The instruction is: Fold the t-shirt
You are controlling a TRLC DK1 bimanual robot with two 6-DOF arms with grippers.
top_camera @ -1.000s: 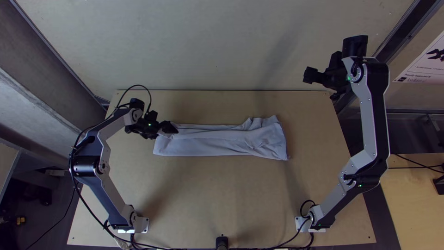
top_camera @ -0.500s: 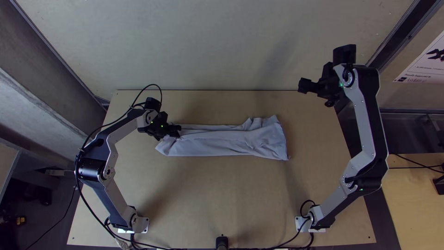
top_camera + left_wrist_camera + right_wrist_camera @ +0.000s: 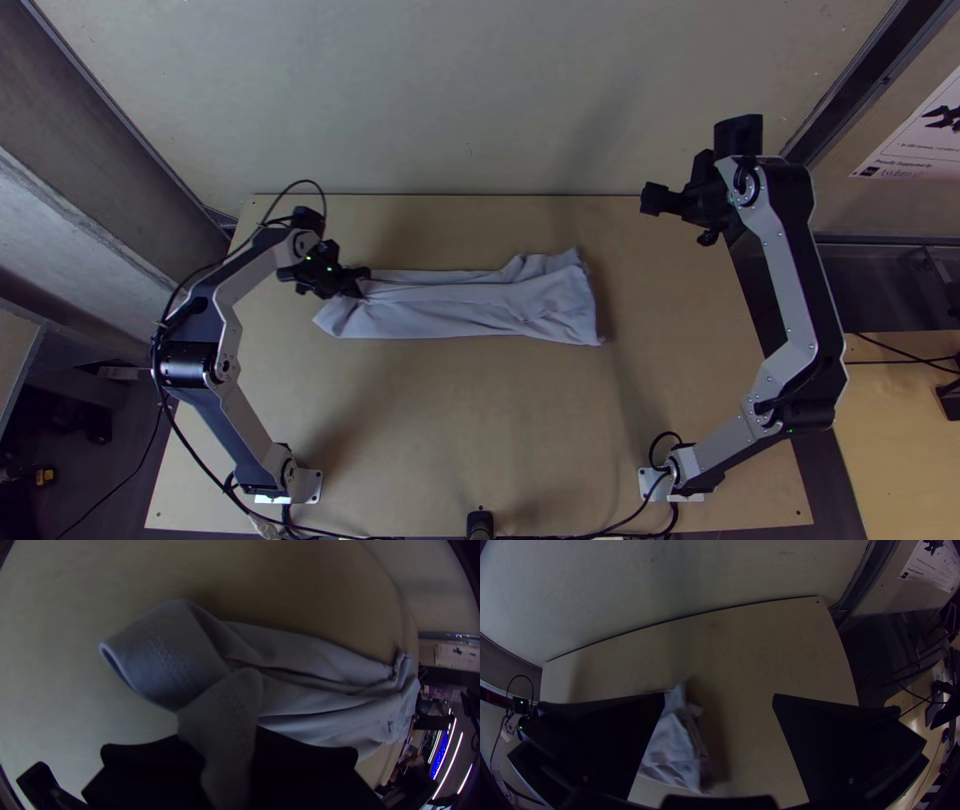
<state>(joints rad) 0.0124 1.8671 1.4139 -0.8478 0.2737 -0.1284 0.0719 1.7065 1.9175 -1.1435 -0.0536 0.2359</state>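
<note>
My left gripper [image 3: 358, 284] is at the left end of the light grey t-shirt [image 3: 480, 305], which lies as a long narrow folded strip across the table, with bunched creases at its right end. In the left wrist view, a raised flap of the t-shirt [image 3: 170, 660] stands beside the part pinched between the fingers of my left gripper [image 3: 227, 745]. My right gripper [image 3: 655, 200] is above the table's far right, apart from the cloth. The right wrist view has my right gripper [image 3: 719, 702] with its fingers wide apart and the t-shirt's creased end [image 3: 672, 755] partly behind one finger.
The wooden table [image 3: 470, 430] has bare surface in front of the strip and along its far side. A pale wall panel [image 3: 450, 90] rises beyond the far edge. A small black post [image 3: 480, 523] stands at the near edge.
My left gripper first went right over the cloth's left end, then back left, and the whole strip slid left with it. The right gripper shifted slightly left and nearer the table's near side.
</note>
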